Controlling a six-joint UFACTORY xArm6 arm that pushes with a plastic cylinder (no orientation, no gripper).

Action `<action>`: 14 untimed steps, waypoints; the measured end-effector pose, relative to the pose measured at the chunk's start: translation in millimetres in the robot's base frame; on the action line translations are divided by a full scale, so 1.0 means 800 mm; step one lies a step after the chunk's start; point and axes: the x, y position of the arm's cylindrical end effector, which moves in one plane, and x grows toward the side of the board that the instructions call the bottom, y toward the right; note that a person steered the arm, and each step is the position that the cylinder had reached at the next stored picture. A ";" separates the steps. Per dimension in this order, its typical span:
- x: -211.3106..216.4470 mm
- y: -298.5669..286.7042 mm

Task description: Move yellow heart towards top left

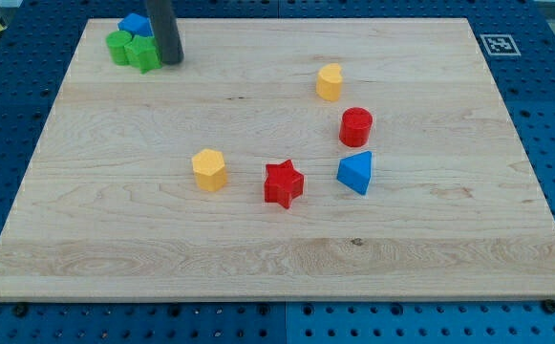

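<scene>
while the rod (pixel 163 29) comes straight down from the view's top edge, upright and dark, my tip (pixel 171 61) sits on the wooden board (pixel 258 258) in its top left corner, touching or just beside the right edge of a green block (pixel 144 53). it is a bare rod end with nothing to part or close, and it clamps nothing. a second green block (pixel 119 46) lies just to the view's left of the first, and a blue block (pixel 135 23) sits right behind them, partly hidden by the rod; the shapes of these three are hard to make out.

the yellow heart (pixel 330 82) stands well apart from my tip, right of the board's middle and in its upper half. below it, near, is a red cylinder (pixel 356 126), and below that a blue triangular block (pixel 355 172). a red star (pixel 283 183) lies to the view's left of that blue one, and a yellow hexagonal block (pixel 209 169) further left again.

counted: two yellow, two red, two blue, two green, eight blocks in all. a black and white marker (pixel 499 43) is at the board's top right corner.
</scene>
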 end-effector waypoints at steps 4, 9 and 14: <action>0.100 0.315; 0.038 0.247; 0.058 0.226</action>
